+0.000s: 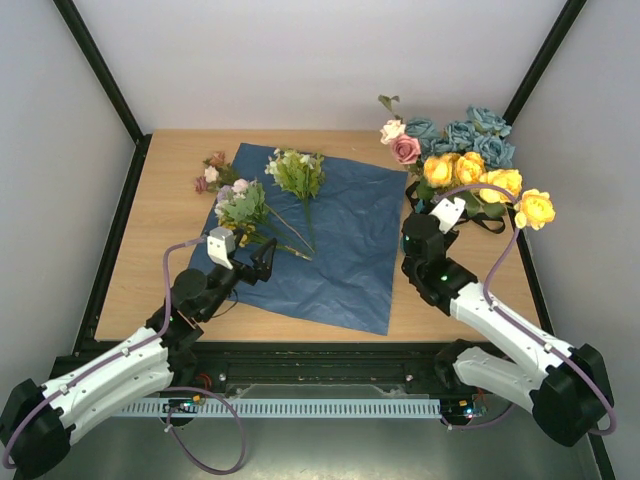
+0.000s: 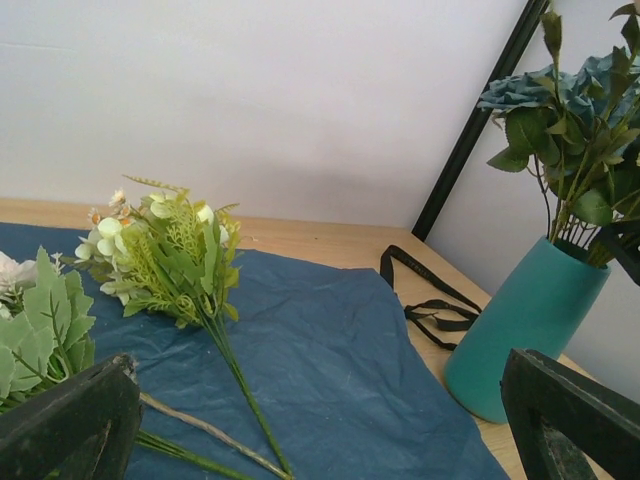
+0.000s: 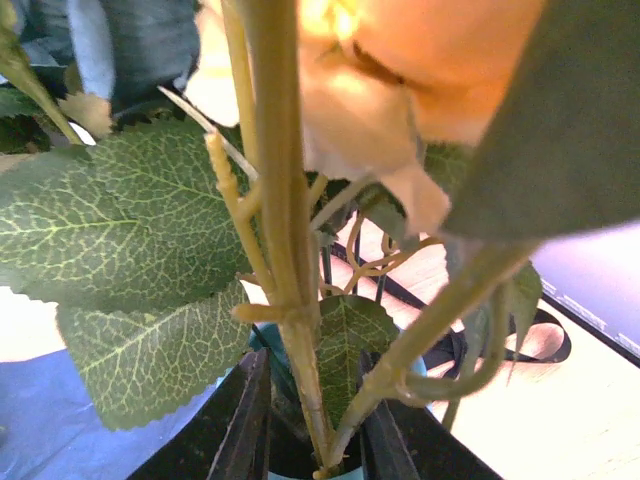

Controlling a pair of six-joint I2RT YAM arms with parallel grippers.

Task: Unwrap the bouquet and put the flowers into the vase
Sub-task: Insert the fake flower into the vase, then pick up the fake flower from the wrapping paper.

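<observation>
— Wooden table (image 1: 170, 220), blue paper (image 1: 350, 260) spread flat across the middle. Bouquet unwrapped, by the look of it?
— Seems so. Most flowers (image 1: 465, 160) standing in the vase (image 2: 520, 320) at the far right corner. Loose stems (image 1: 298, 175) lying on the paper's left half, black ribbon (image 2: 425, 300) on the table beside the vase.
— Right gripper (image 3: 310, 440)?
— Down at the vase mouth, fingers either side of the stems. Partly open.
— Left gripper (image 1: 263, 262)?
— Spread wide, holding nothing, hovering near the loose stems.
— Advice for the step?
— Probably seating a stem. Check for depth below the rim, part fully, then lift straight up to avoid dragging leaves or tipping the vase. Afterwards, take the next stem low on its stalk.
</observation>
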